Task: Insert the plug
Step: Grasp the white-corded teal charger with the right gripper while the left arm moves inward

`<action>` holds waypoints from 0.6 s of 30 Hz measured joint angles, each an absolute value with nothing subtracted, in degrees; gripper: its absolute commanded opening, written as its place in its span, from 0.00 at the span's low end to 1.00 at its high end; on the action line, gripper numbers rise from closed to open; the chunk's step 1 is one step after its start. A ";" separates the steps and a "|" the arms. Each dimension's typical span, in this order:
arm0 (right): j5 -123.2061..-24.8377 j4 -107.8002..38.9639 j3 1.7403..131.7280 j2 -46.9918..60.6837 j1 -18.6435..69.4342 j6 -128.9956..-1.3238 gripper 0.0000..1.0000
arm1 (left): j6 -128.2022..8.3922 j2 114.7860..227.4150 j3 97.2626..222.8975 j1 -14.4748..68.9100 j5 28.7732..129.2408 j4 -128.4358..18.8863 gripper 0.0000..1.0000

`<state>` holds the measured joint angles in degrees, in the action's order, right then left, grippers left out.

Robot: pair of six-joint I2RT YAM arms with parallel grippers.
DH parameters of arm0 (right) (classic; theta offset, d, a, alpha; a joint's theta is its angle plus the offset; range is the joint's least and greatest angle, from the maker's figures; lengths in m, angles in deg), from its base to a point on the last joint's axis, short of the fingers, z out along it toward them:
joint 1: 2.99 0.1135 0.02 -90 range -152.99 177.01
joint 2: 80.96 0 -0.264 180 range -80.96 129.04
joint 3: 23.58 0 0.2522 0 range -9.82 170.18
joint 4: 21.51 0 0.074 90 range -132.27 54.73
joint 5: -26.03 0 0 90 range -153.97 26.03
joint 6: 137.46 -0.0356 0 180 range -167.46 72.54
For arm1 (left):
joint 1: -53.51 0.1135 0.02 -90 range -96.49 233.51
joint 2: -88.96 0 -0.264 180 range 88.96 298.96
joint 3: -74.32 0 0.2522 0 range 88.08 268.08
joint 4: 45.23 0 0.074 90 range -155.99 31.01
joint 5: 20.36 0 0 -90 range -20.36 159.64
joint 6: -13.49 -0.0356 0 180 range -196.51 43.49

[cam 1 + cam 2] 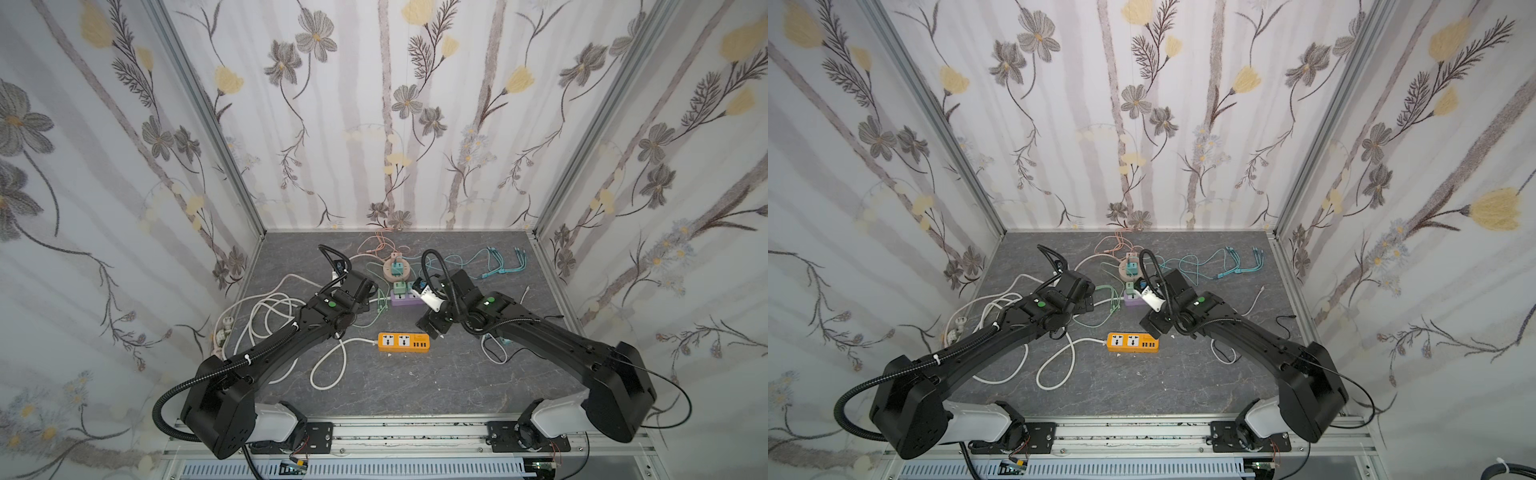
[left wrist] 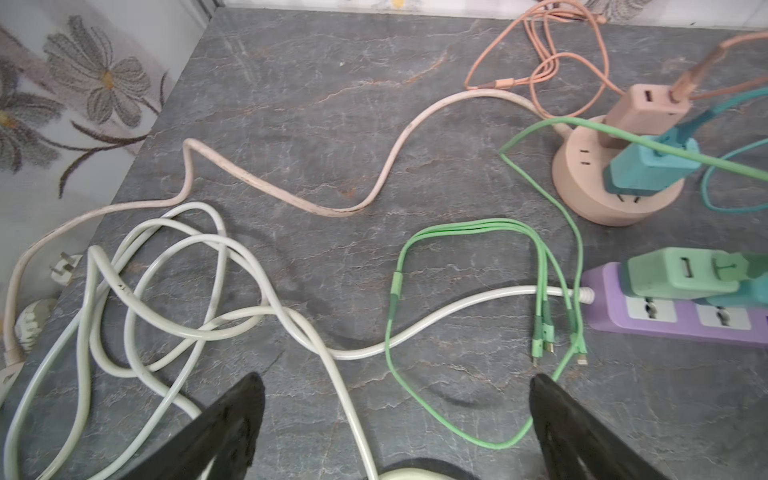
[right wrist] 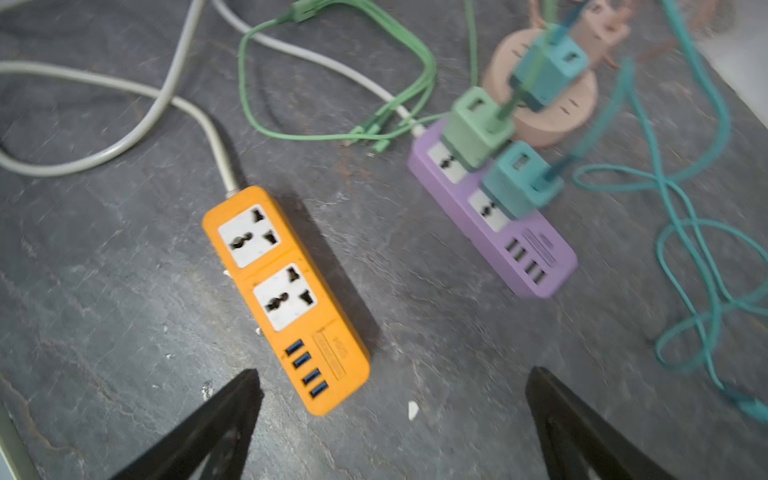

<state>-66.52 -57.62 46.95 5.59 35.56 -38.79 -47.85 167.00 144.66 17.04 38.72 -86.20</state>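
Gaping right tool (image 3: pixel 392 374), teal plug (image 3: pixel 521 180) beyond

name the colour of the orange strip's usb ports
Blue USB ports on orange power strip; right wrist view.

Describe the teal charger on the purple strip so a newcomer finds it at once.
Behind the orange power strip in the middle of the table lies a purple power strip. Two chargers stand in its sockets; the teal charger is the one nearer its USB ports. Its neighbour is a light green charger, and the other teal charger sits on the round peach hub.
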 measured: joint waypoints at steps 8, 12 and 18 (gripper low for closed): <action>-57.07 -58.01 33.14 -14.83 14.09 -75.05 0.99 | -50.97 169.95 146.65 11.53 37.28 -81.54 1.00; -59.78 -63.08 29.12 -17.93 -0.20 -92.74 0.99 | -55.80 172.37 147.56 6.90 38.02 -77.98 1.00; -66.28 -71.50 31.22 -10.72 -6.50 -106.29 0.89 | -63.10 178.93 151.56 0.71 41.87 -75.09 1.00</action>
